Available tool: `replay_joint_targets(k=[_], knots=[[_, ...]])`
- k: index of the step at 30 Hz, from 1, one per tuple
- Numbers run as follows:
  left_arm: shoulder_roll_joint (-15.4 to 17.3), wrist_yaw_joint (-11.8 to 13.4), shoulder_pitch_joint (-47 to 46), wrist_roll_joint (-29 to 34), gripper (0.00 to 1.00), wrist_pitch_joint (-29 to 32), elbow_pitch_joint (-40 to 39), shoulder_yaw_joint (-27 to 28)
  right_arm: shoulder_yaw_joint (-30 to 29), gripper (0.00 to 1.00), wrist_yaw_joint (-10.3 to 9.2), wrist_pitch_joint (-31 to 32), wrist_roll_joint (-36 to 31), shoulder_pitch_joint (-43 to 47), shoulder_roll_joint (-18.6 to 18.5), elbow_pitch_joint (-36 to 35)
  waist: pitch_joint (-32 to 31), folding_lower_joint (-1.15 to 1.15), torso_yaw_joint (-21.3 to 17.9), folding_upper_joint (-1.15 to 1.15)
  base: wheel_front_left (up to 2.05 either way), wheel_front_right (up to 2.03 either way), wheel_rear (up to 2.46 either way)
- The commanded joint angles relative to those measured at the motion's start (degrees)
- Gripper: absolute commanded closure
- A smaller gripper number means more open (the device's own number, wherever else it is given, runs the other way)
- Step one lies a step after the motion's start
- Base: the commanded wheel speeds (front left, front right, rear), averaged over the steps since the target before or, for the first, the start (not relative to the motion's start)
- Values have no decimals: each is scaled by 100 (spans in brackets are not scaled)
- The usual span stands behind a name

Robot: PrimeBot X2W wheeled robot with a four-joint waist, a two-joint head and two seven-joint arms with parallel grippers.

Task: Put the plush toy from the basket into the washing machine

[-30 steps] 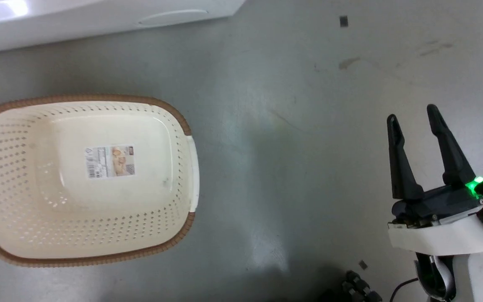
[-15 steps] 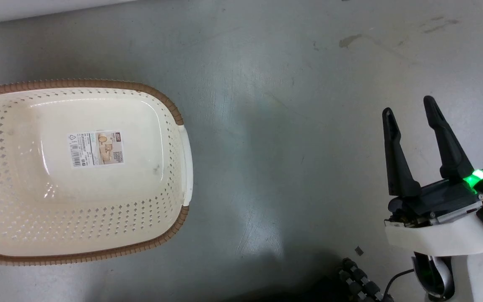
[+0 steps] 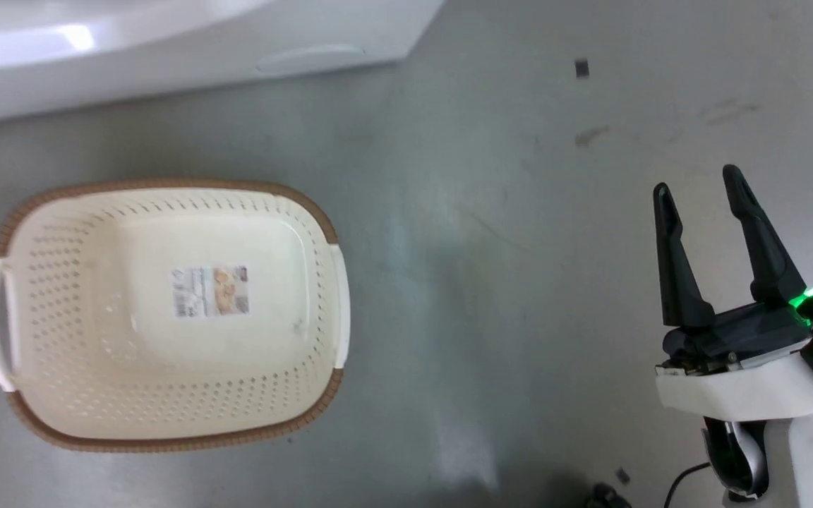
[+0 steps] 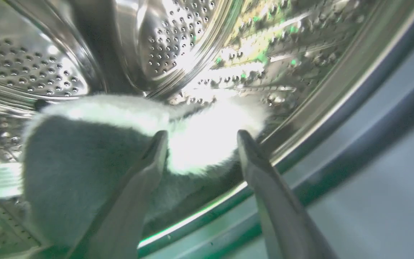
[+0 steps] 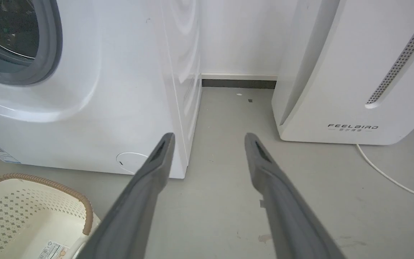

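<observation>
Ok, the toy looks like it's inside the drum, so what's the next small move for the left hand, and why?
Probably draw the left hand straight back out of the drum. The plush toy lies on the perforated steel, the fingers stand apart beside its white patch rather than clamping it, and the basket holds no toy.

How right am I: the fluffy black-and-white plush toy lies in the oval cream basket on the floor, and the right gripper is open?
No. The left wrist view shows the fluffy black-and-white plush toy inside the washing machine's shiny perforated steel drum, not in the oval cream plastic basket on the floor. The right gripper is indeed open.
</observation>
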Motion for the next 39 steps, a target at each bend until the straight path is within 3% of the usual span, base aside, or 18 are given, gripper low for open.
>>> replay_joint_targets(k=[1, 9, 13, 21, 28, 33, 39], knots=[[-147, -17, 342, -135, 0, -314, 117, 15, -54, 0, -5, -26, -93, -8, -1, 72, -626, 0, 229, 0, 0, 0, 0], [-648, 212, 1691, -515, 0, -981, 181, 351, -138, 0, -5, -26, -373, 404, -1, 329, -1928, 0, 699, 0, 0, 0, 0], [-649, 419, 2265, -474, 0, -991, -470, 735, -178, 0, -5, -26, -444, 582, -1, 381, -2317, 0, 861, 0, 0, 0, 0], [-581, 1091, 4556, 9, 0, -994, -2697, 1890, -235, 0, -5, -26, -521, 930, -1, 446, -3097, 0, 1142, 0, 0, 0, 0], [-944, 1634, 6361, 540, 0, -994, -4240, 2705, -269, 0, -5, -26, -503, 1150, -1, 488, -3513, 0, 1311, 0, 0, 0, 0], [-1288, 1745, 7373, 801, 0, -994, -4635, 2938, -223, 0, -5, -26, -468, 1271, -1, 550, -3746, 0, 1349, 0, 0, 0, 0], [-1670, 1685, 8238, 918, 0, -995, -4798, 3418, -157, 0, -5, -26, -428, 1386, -1, 623, -3938, 0, 1342, 0, 0, 0, 0]])
